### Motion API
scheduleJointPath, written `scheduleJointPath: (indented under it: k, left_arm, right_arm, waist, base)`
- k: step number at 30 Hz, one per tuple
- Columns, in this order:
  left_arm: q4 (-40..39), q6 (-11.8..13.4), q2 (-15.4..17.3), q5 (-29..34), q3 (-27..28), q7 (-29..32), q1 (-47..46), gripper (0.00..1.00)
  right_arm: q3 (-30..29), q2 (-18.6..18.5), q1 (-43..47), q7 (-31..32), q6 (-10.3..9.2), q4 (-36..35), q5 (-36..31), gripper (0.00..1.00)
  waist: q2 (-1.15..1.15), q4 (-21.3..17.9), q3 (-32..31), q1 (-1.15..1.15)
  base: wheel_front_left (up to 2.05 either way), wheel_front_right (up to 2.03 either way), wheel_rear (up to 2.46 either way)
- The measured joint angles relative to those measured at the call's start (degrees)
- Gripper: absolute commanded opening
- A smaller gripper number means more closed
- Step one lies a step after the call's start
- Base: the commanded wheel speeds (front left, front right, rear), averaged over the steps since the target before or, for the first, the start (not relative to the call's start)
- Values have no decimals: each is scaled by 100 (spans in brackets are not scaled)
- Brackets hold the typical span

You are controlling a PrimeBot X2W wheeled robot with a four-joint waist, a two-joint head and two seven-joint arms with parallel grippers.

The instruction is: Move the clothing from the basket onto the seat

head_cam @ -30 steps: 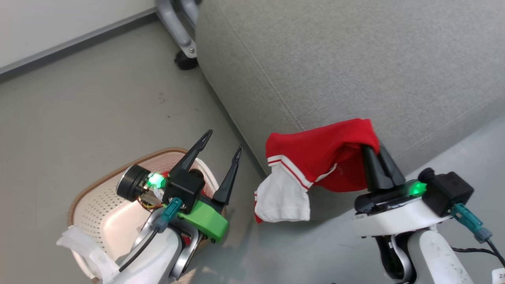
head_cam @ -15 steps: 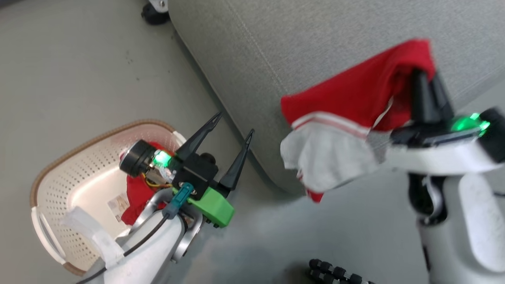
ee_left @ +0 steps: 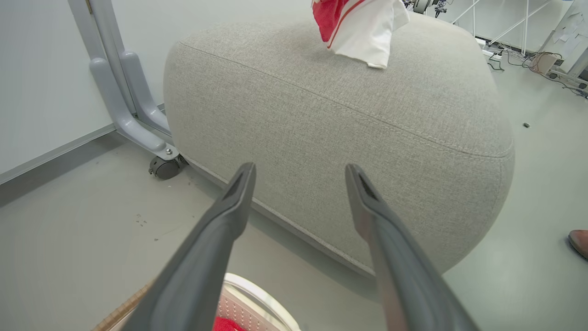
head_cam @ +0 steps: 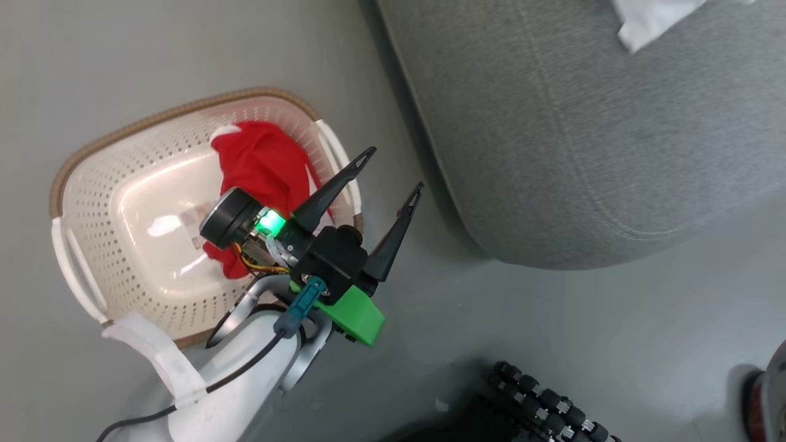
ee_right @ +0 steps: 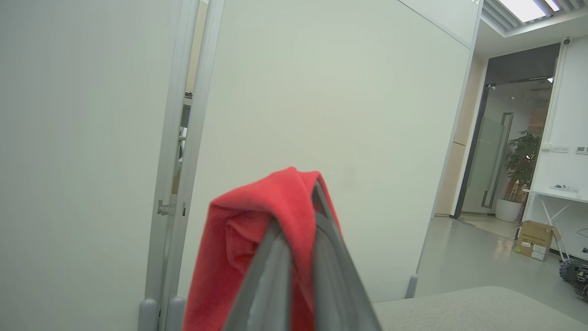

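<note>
— How is the left pincer (head_cam: 395, 167) found to stand?
— Its two dark fingers are spread wide, and nothing is caught between them. It is seen above the edge of the basket (head_cam: 92, 202) that faces the seat (head_cam: 583, 135), with the fingertips directed towards the seat's rounded side.
— And the right pincer (ee_right: 301, 220)?
— Its fingers are pressed together on a red garment (ee_right: 257, 216), whose fabric is draped over the tips and down one side. A pale partition panel (ee_right: 344, 115) is seen behind it.
— Where is that garment placed with regard to the seat?
— In the left wrist view it is seen hanging over the seat's top, red above and a white panel below. Whether the white hem is touching the cushion cannot be told.
— Is anything left in the basket?
— A second garment (head_cam: 264, 166), red with a scrap of white trim, is lying crumpled against the wall nearest the seat, partly hidden by the left wrist. A small label (head_cam: 195, 222) is seen on the basket's bottom beside it.
— What is the basket set on?
— It is set on the grey floor (head_cam: 123, 49), near the seat but apart from it. A grey frame leg with a caster (ee_left: 165, 168) is seen at the seat's far corner.
</note>
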Motion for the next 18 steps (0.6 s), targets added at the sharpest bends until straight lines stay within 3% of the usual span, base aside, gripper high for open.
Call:
scheduleJointPath:
  k: [4,15,16,17,18]
  left_arm:
    - [-14,-10,20,84,-31,25,-107,100]
    - [282,-13,-207,30,-170,-225,-118,100]
    - [336,-8,-238,11,-167,-275,-118,100]
    - [371,-5,-272,-9,-166,-315,-118,100]
    - [423,3,-319,-35,-168,-363,-118,100]
  right_arm:
    - [-333,-136,-267,0,0,405,-120,0]
    - [-851,313,526,0,0,2307,-426,0]
    - [-831,335,636,0,0,2330,-430,6]
    - [-827,360,719,0,1,2331,-442,93]
    - [-831,396,828,0,0,2317,-449,100]
  waist:
    - [0,236,293,0]
    - [0,790,498,0]
    - [0,814,460,0]
    - [0,830,425,-1]
    - [0,846,375,-1]
  base:
    - [0,0,0]
    - [0,0,0]
    - [0,0,0]
    - [0,0,0]
    - [0,0,0]
